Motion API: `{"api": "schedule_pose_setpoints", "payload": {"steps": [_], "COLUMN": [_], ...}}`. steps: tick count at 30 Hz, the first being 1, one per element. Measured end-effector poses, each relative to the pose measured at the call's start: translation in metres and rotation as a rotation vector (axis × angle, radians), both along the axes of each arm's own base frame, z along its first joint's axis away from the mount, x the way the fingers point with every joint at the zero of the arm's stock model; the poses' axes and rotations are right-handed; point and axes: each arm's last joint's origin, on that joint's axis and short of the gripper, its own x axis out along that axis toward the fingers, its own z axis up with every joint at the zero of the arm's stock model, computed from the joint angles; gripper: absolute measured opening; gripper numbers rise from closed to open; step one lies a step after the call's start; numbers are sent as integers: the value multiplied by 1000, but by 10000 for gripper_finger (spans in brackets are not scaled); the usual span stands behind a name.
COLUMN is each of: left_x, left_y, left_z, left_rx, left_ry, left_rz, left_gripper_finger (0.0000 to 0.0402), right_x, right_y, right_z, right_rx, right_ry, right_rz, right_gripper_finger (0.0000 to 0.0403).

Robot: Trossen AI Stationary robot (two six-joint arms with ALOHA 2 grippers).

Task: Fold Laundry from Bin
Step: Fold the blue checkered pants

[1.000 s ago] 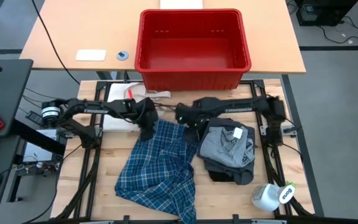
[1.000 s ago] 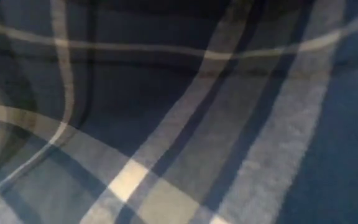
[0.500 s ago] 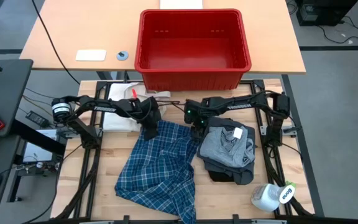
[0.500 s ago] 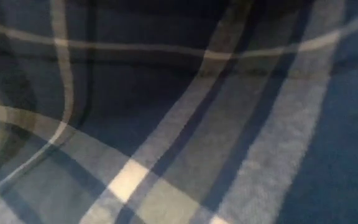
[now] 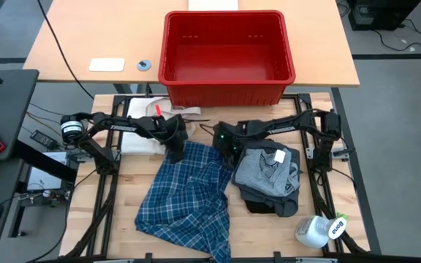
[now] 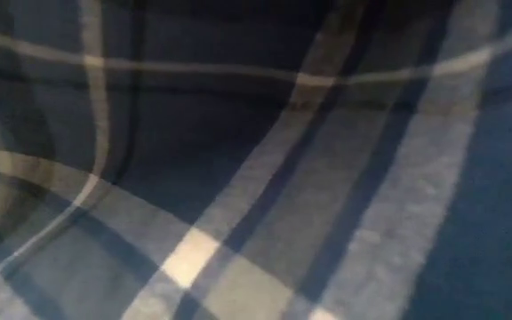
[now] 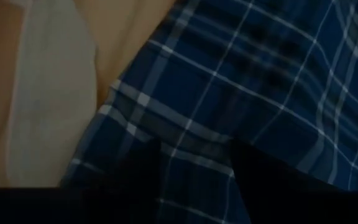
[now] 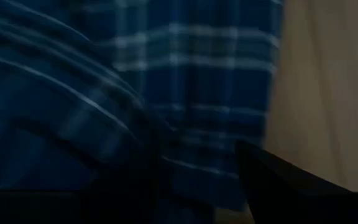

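Note:
The blue-and-white plaid shirt [image 5: 188, 193] lies spread and rumpled on the wooden table, and its cloth [image 6: 256, 178] fills the low view. My left gripper [image 5: 175, 154] is down at the shirt's far left corner, open, with plaid cloth [image 7: 191, 155] showing between its fingers. My right gripper [image 5: 229, 153] is down at the far right corner, open over a raised fold [image 8: 104, 124]. A stack of folded grey garments [image 5: 269, 175] sits to the right of the shirt. The red bin [image 5: 229, 80] stands on the far table. My left gripper points steeply down with one finger [image 7: 138, 180] on each side of a strip of the shirt's far left edge [image 7: 194, 146]; I cannot tell whether they touch the cloth. My right gripper slants down over the shirt's far right edge [image 8: 191, 168], one finger [image 8: 278, 180] toward the bare wood; touching or not, I cannot tell.
A cream-white cloth [image 5: 139, 143] lies just left of my left gripper. A white spray bottle [image 5: 319, 230] lies at the near right corner. A white card [image 5: 107, 64] and a small disc [image 5: 144, 65] lie on the far table left of the bin.
My right gripper has come down onto the shirt's far right corner, rolling its wrist as its arm dropped. My left gripper has sunk a little at the far left corner. The shirt has stayed where it was.

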Motion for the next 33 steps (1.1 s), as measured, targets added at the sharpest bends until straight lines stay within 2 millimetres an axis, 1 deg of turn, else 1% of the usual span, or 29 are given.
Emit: {"api": "schedule_pose_setpoints", "payload": {"steps": [2, 8, 11, 13, 14, 16, 18, 19, 20, 21, 24, 28, 30, 33], "left_x": [-2, -6, -7, -8, -8, -8, -6, -6, -4, -3, -3, -13, -19, -26], "left_y": [-1, -3, -3, -4, -5, -6, -7, -7, -8, -7, -6, 0, 3, 6], "left_z": [-1, -3, -3, -3, -3, -3, -1, 2, 6, 11, 27, 55, 67, 81], "left_rx": [-10, -31, -52, -93, -117, -174, -221, -224, -220, -205, -122, 54, 131, 175], "left_ry": [19, 72, 83, 84, 82, 71, 47, 26, -3, -41, -117, -195, -231, -286], "left_rz": [4, 3, 19, 37, 48, 77, 106, 113, 121, 125, 161, 242, 264, 268], "left_gripper_finger": [198, 198, 198, 198, 198, 198, 198, 198, 198, 198, 198, 198, 198, 198], "right_x": [-2, -12, -16, -17, -18, -17, -16, -14, -13, -12, -7, 0, 1, -3], "right_y": [4, 8, 9, 10, 10, 9, 5, 2, -1, -5, -18, -39, -50, -64], "right_z": [-5, -21, -27, -29, -30, -29, -27, -25, -23, -20, -9, 11, 15, 15], "right_rx": [-46, -49, -65, -111, -144, -192, -211, -216, -222, -231, -288, -402, -429, -405], "right_ry": [14, 49, 44, 48, 53, 52, 45, 39, 32, 25, 35, 16, -3, -12], "right_rz": [-8, -8, 21, 36, 39, 50, 56, 54, 50, 45, -13, -128, -183, -244], "right_gripper_finger": [213, 212, 199, 177, 160, 117, 64, 36, 19, 13, 16, 6, 11, 29]}}
